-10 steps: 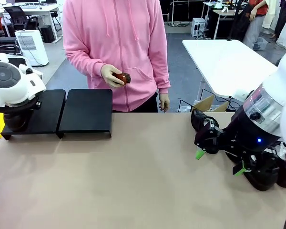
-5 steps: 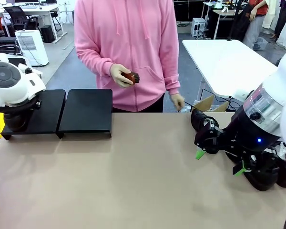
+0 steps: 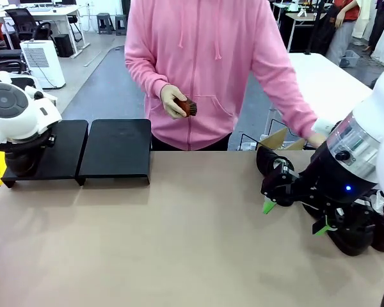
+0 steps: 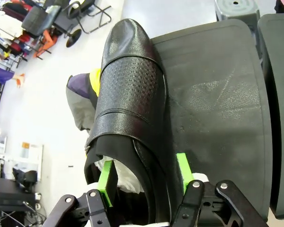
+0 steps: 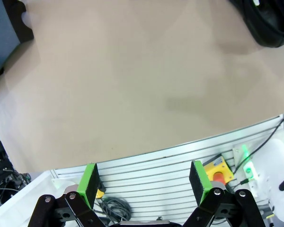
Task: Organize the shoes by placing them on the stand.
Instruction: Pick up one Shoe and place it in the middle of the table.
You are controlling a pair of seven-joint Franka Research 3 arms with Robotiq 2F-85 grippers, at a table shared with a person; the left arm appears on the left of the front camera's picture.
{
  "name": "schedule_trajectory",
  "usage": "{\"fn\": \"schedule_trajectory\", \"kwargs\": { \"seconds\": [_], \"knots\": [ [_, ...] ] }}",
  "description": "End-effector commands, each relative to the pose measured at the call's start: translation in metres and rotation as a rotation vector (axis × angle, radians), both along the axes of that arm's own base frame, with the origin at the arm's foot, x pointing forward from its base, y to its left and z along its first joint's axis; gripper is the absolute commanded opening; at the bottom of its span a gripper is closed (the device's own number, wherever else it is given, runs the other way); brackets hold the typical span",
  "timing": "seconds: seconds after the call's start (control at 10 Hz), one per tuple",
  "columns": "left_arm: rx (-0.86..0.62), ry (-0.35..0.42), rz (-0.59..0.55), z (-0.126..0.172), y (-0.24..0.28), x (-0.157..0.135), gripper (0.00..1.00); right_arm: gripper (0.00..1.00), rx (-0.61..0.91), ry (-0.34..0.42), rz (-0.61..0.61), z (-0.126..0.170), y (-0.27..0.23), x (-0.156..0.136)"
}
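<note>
Lying along the left section of the stand (image 4: 217, 94), a shoe (image 4: 128, 94) points its toe away from the left tool (image 4: 144, 172). The jaws stand part-way apart, one pad (image 4: 105, 177) inside the opening and the other outside the shoe's side; whether they pinch it I cannot tell. Mid-picture, a person's hand (image 3: 173, 101) holds a brown brush (image 3: 187, 107). Rightward, the right tool (image 5: 144, 179) gapes wide, empty, above the tabletop (image 3: 179, 243).

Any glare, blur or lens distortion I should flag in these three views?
Front view: sharp, evenly lit, soft shadow under the stand. Left wrist view: crisp, pale sheen on the shoe straddled by the left gripper. Right wrist view: wide-angle bowing of the table edge, no glare.
</note>
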State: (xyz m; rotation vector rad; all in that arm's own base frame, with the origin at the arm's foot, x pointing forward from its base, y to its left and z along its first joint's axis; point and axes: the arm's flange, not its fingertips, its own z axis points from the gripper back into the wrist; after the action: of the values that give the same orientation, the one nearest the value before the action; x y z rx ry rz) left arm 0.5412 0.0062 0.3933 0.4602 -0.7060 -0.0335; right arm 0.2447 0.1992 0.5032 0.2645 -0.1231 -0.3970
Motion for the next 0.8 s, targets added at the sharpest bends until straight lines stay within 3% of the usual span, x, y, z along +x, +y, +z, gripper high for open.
{"fn": "schedule_trajectory", "kwargs": {
  "seconds": [0.0, 0.2, 0.3, 0.5, 0.6, 0.7],
  "knots": [
    [0.007, -0.003, -0.006, 0.003, 0.0, 0.001, 0.66, 1.0, 0.008, -0.01, 0.003, 0.001, 0.002, 0.001],
    [0.0, 0.0, 0.0, 0.0, 0.0, 0.0, 0.66, 1.0, 0.008, -0.01, 0.003, 0.001, 0.002, 0.001],
    [-0.067, -0.06, -0.05, 0.029, -0.024, -0.024, 0.66, 1.0, 0.008, -0.01, 0.003, 0.001, 0.002, 0.001],
    [-0.092, -0.089, -0.055, 0.061, -0.049, -0.064, 0.66, 1.0, 0.008, -0.01, 0.003, 0.001, 0.002, 0.001],
    [-0.152, -0.063, -0.061, 0.071, -0.056, -0.087, 0.66, 1.0, 0.008, -0.01, 0.003, 0.001, 0.002, 0.001],
    [-0.227, 0.015, -0.06, 0.079, -0.06, -0.113, 0.66, 1.0, 0.008, -0.01, 0.003, 0.001, 0.002, 0.001]
  ]
}}
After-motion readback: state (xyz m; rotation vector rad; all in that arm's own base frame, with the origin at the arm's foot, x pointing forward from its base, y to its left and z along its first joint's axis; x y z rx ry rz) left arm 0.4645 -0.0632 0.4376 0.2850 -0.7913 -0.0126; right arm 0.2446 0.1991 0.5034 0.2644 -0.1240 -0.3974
